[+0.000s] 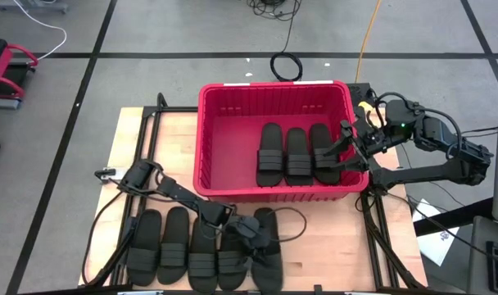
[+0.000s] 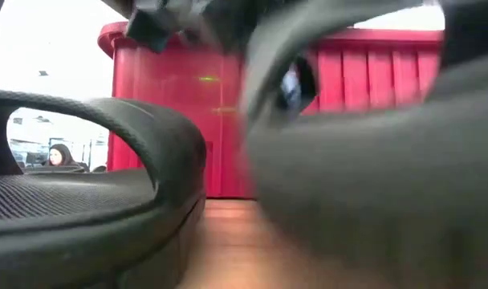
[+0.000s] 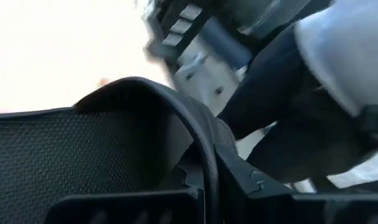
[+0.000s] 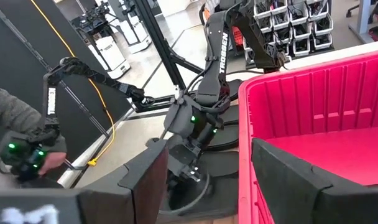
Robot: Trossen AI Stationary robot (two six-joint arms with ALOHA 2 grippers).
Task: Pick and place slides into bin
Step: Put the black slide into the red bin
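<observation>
The red bin (image 1: 233, 92) stands at the table's far middle, and three black slides (image 1: 296, 154) lie side by side on its floor. Several more slides (image 1: 174, 246) lie in a row along the near edge. My left gripper (image 1: 251, 230) is low at the row's right end, shut on a slide (image 1: 268, 246) there. My right gripper (image 1: 348, 149) hangs open over the bin's right rim, with nothing between its fingers (image 4: 282, 174). My left gripper has the slide's strap by its edge (image 3: 204, 155), which runs down between the two fingers (image 3: 257, 186). The textured footbed (image 3: 64, 155) shows under the strap's arch on one side. The fingers come in slanting down from the table's left. The slide is rising off the table.
The low view is crowded by one slide's arched strap (image 2: 107, 128) and a blurred dark mass (image 2: 364, 160) in front of the bin wall (image 2: 180, 104). Beyond the table, a person's hand (image 4: 27, 155) holds a device. Bare wood (image 1: 331, 238) lies near right.
</observation>
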